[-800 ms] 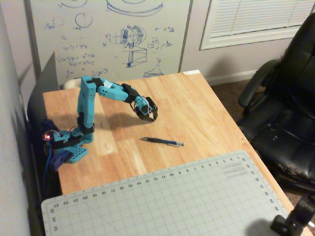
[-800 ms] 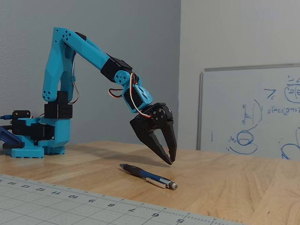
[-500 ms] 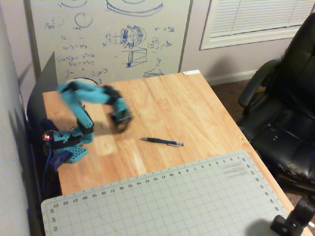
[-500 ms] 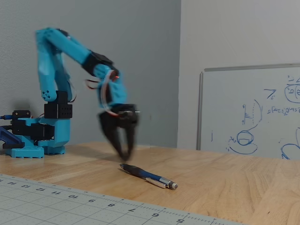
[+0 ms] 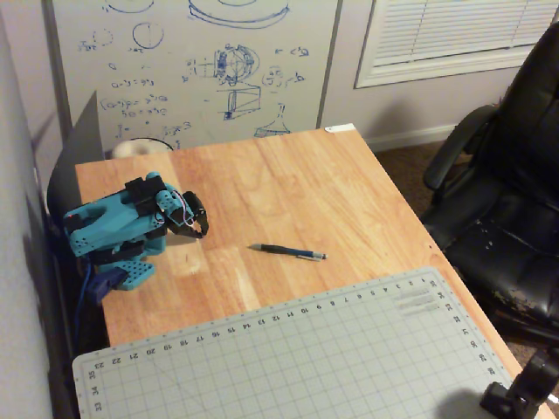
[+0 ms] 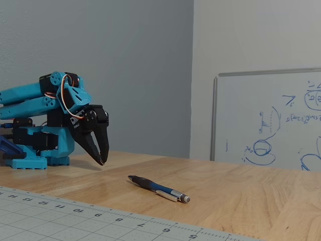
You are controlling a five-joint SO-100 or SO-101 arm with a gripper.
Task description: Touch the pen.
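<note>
Nearest the camera is a grey cutting mat [image 5: 288, 358] with number marks, lying on the wooden desk [image 5: 288, 183]. Just past the mat lies the thin dark pen [image 5: 288, 251] with a bluish end and small shiny tip. My black gripper [image 6: 102, 159] is closed and holds nothing. It hangs near the pen, not touching it. In a fixed view from above, the pen lies to the gripper's right, pointing sideways along the mat's edge. Bare wood lies between us.

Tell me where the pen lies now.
In both fixed views the pen lies flat on the wooden table, right of the gripper, untouched, just beyond the cutting mat.
</note>
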